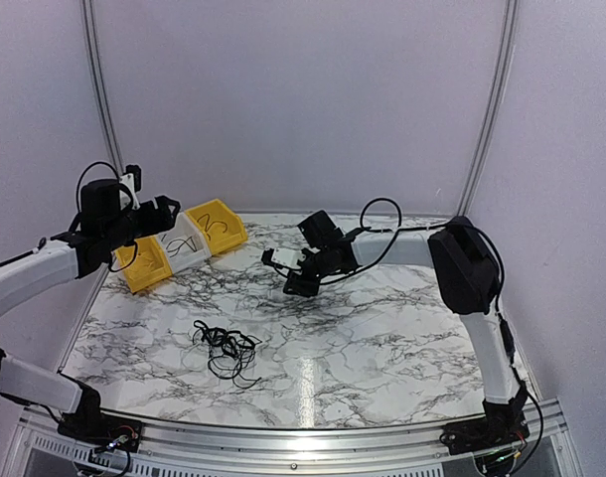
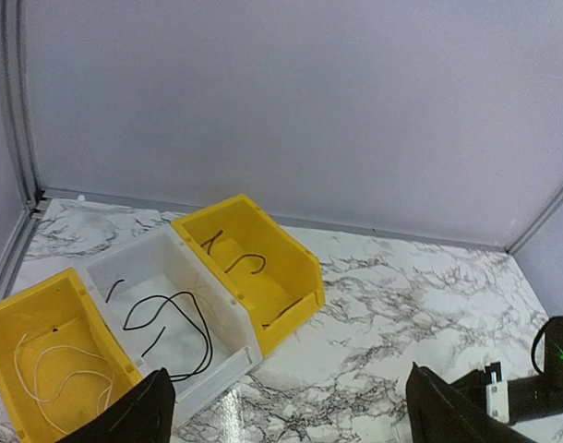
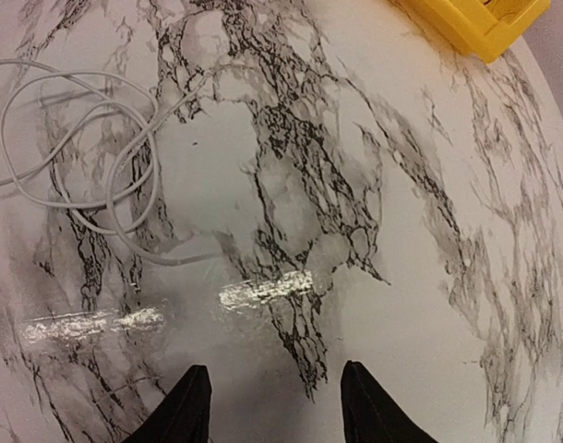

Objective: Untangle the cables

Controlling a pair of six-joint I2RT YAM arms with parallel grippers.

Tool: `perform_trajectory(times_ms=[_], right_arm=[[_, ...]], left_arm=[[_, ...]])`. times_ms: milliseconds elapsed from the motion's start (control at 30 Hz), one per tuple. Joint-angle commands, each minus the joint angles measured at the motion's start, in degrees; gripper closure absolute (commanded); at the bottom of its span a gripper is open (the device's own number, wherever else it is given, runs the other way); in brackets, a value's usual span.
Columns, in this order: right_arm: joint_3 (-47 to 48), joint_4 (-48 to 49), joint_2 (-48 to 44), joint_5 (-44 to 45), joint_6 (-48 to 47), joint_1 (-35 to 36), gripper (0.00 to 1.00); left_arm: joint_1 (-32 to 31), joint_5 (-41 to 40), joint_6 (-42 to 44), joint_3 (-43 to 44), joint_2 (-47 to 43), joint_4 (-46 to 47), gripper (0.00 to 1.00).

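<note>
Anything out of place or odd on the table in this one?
A tangled heap of black cables lies near the front edge, unsorted. A white cable lies loose on the marble, outside the bins.

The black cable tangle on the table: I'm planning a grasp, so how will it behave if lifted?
Probably floppy: the cable tangle lies in loose thin loops. Likely light, since the strands are only cord-thick. Overlapping loops may lift together.

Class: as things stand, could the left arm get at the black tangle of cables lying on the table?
Probably yes. The tangle lies in the open, uncovered; the left gripper hangs open and empty by the bins, and the right arm is off to the side.
</note>
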Motion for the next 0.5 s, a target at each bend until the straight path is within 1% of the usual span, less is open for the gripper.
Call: perform_trajectory(times_ms=[0, 100, 200, 367, 467], right_arm=[[4.2, -0.9, 1.7, -4.0, 1.2, -0.1, 0.50], [5.7, -1.7, 3.0, -7.3, 0.7, 0.0, 0.49], [8.5, -5.0, 4.5, -13.0, -1.5, 0.0, 0.49], [14.1, -6.1, 8.2, -12.7, 0.3, 0.7, 0.48], [16.6, -6.4, 10.0, -12.6, 1.1, 0.9, 0.50]], left_arm=[[0.0, 11.4, -1.3, 1.4, 2.9, 1.5, 0.13], [0.0, 13.6, -1.0, 1.5, 3.7, 1.7, 0.15], [0.0, 15.5, -0.1, 1.1, 3.6, 2.7, 0.17], [0.0, 16.2, 0.2, 0.6, 3.2, 3.4, 0.19], [0.0, 17.9, 0.7, 0.5, 3.5, 3.7, 0.21]])
